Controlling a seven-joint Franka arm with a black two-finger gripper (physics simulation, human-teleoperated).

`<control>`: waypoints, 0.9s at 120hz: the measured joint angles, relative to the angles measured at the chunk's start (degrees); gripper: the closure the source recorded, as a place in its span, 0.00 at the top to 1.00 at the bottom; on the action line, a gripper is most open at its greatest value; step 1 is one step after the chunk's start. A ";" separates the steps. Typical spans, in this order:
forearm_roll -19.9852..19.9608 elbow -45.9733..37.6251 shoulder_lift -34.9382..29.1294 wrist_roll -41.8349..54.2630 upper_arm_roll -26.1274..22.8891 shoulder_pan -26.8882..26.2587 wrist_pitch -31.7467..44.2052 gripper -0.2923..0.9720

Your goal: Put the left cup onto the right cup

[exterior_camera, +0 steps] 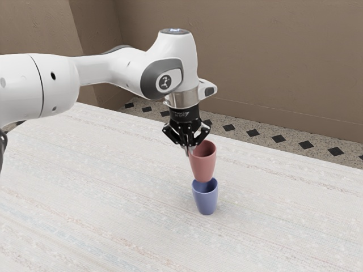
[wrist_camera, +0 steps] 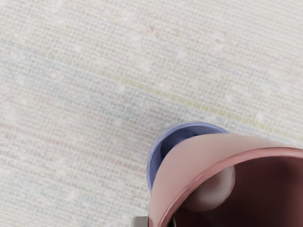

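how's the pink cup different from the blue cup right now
Colour: the pink cup is dusty red, the blue cup is violet-blue.
Support: the blue cup stands on the table; the pink cup sits higher, its base just above the blue cup's mouth, with the gripper shut on its rim.
Pose: the pink cup leans a little; the blue cup is upright.
Shared: both are tapered, have no handle and are open end up.

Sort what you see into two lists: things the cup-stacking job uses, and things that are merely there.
Used in the job:
pink cup
blue cup
gripper

Merely there:
table
floor
wall
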 joint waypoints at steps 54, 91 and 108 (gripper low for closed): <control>-0.08 -0.64 0.36 -0.12 -0.17 -0.52 0.05 0.15; -0.16 -0.70 0.96 -0.18 -0.26 -0.58 0.49 0.15; -0.22 -1.02 1.23 -0.20 -0.27 -0.58 0.93 0.15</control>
